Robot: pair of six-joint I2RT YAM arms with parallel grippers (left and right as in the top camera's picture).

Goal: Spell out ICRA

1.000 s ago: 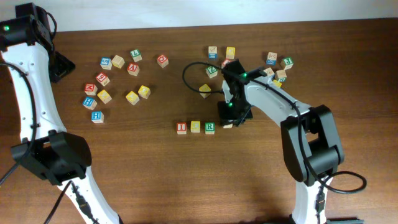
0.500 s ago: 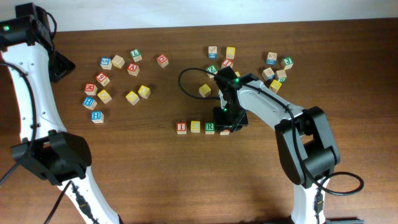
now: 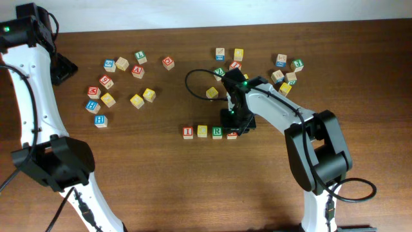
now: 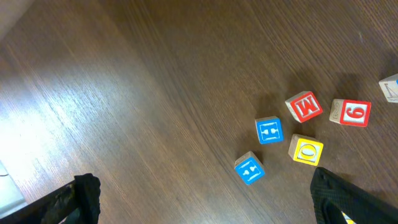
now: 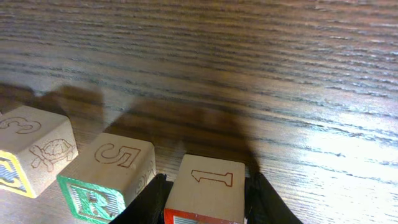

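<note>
With right gripper (image 5: 206, 202) clamped on red block (image 5: 205, 177) mid-bench, likely to shove the neighbouring green block (image 5: 107, 173) askew when spreading open.

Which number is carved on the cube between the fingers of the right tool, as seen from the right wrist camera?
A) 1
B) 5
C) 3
A: the red-faced cube in the right tool bears a 1; the 5 is on the green R cube beside it, and the 3 on the yellow-faced cube.
</note>
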